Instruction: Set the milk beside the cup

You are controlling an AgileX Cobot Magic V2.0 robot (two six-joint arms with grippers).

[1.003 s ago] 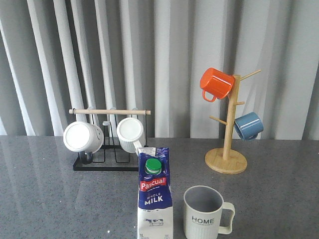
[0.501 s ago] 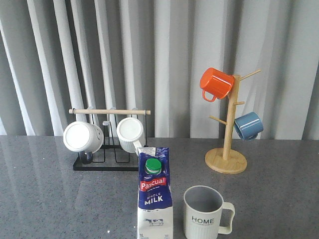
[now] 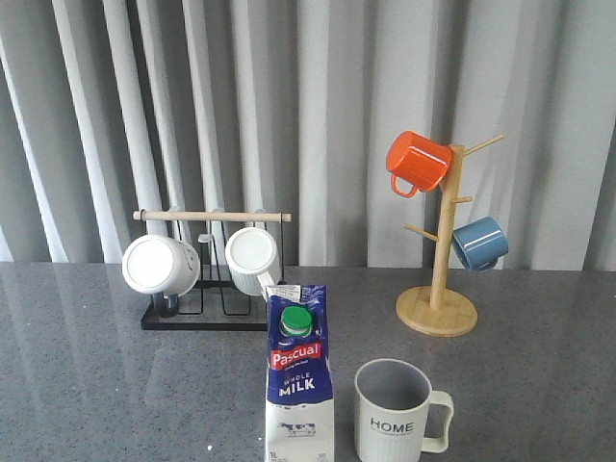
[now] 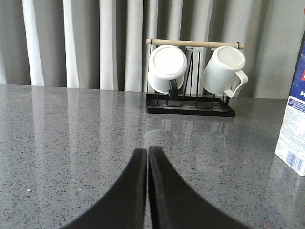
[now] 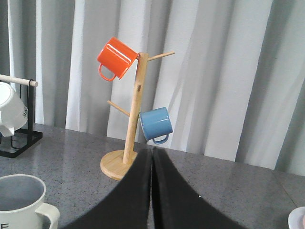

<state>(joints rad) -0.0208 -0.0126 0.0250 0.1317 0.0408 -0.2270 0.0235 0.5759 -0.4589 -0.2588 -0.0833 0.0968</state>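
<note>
The milk (image 3: 299, 380) is a tall blue and white carton with a green cap and red "Pascual" label. It stands upright at the front middle of the grey table. The cup (image 3: 393, 412), a pale ribbed mug marked "HOME", stands just to its right, a small gap apart, handle to the right. A strip of the milk's side shows in the left wrist view (image 4: 293, 124). The cup's rim and handle show in the right wrist view (image 5: 21, 202). My left gripper (image 4: 147, 151) is shut and empty above bare table. My right gripper (image 5: 151, 151) is shut and empty. Neither gripper shows in the front view.
A black rack (image 3: 207, 313) with a wooden bar holds two white mugs (image 3: 160, 264) at the back left; it also shows in the left wrist view (image 4: 190, 107). A wooden mug tree (image 3: 438, 310) with an orange mug (image 3: 418, 162) and a blue mug (image 3: 479, 243) stands at the back right. Grey curtains hang behind.
</note>
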